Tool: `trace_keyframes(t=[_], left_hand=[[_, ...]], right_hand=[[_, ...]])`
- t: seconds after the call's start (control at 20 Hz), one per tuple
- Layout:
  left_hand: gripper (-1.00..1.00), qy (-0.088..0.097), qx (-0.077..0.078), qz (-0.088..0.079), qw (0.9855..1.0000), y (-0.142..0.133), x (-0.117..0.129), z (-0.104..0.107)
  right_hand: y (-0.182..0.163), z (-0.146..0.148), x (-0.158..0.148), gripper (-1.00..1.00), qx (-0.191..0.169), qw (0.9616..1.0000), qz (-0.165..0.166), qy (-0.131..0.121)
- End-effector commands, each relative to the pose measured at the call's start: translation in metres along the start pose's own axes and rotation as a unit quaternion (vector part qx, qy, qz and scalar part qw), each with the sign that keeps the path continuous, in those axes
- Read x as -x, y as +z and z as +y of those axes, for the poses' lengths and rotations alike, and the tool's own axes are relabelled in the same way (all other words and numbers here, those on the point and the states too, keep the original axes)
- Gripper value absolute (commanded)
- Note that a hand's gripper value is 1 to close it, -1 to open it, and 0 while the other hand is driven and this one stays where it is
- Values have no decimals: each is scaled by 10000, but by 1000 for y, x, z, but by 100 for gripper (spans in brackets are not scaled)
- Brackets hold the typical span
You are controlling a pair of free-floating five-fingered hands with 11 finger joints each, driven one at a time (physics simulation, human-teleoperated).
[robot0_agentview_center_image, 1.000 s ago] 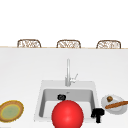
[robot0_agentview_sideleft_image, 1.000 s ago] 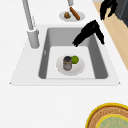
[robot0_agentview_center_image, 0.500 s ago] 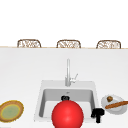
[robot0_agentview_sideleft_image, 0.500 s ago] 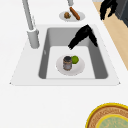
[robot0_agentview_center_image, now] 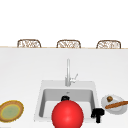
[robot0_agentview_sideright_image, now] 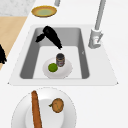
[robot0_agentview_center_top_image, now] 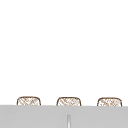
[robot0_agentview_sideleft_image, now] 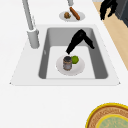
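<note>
My left hand (robot0_agentview_sideleft_image: 79, 40) has dipped slightly lower into the sink (robot0_agentview_sideleft_image: 101, 65), straight fingers just above the small jar (robot0_agentview_sideleft_image: 67, 63) on the plate (robot0_agentview_sideleft_image: 78, 68) at frame centre. If I nudge it sideways, the jar could topple against the lime (robot0_agentview_sideleft_image: 75, 59).

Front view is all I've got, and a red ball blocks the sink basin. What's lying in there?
Observer: A white plate sits on the floor of the sink, carrying a dark can and a green lime.
Operator: Is the can standing?
Observer: Yes, it is upright, right beside the lime.
Operator: Where's the left robot hand?
Observer: The left robot hand slants down into the basin with straight fingers, tips just above the can. I cannot tell whether they touch it.
</note>
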Motion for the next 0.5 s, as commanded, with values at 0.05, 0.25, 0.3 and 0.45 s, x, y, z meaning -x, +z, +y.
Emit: trace_keyframes(t=[0.05,0.25,0.3,0.45], left_hand=[[-100,607,134,63,9980,-8,19,3],[-100,519,66,81,9986,-19,17,-4],[-100,452,73,104,9989,-19,15,-4],[-100,358,-30,54,9993,-14,18,-6]], right_hand=[[0,0,0,0,0,10000,0,0],[0,0,0,0,0,10000,0,0],[0,0,0,0,0,10000,0,0],[0,0,0,0,0,10000,0,0]])
